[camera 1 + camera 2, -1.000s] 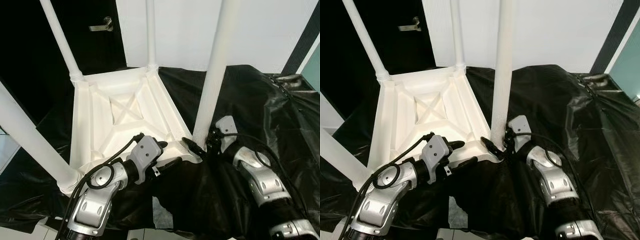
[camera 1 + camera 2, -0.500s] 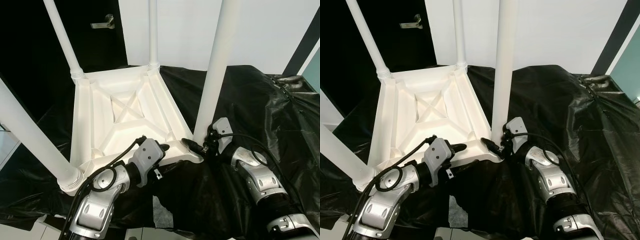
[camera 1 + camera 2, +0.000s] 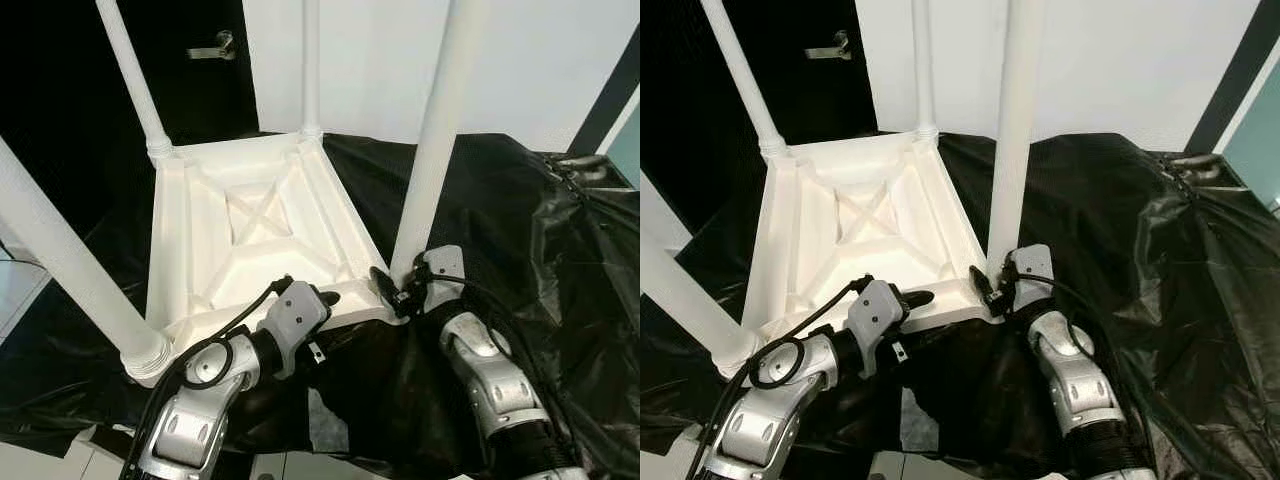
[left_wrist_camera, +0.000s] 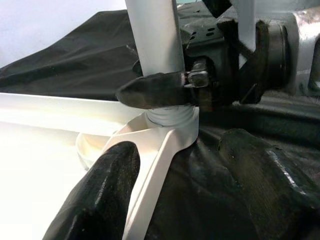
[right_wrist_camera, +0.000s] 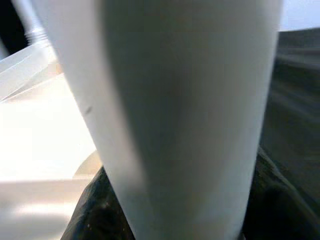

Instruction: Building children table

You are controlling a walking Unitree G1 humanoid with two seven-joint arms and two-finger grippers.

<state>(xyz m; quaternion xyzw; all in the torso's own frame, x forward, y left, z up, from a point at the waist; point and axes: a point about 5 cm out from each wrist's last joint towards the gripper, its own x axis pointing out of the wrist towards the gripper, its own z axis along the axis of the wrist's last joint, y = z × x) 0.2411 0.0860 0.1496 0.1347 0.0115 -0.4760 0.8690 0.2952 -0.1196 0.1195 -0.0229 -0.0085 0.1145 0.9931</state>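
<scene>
Right tool stays clamped on leg.

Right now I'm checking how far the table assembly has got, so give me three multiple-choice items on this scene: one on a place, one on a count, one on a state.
1. Where is the right gripper?
A. At the base of the near-right leg
B. On the door handle
C. On the far-left leg

2. How many legs stand in the tabletop's corners?
A. Two
B. Three
C. Four

3. How does the tabletop lie?
A. Upside down on the black sheet
B. Upright on its legs
C. Propped against the wall

Answers:
1 A: the right gripper clasps the near-right leg at its base.
2 C: each corner of the white tabletop holds a leg.
3 A: the ribbed underside faces up on the black sheet, the left gripper straddling its near edge.
</scene>
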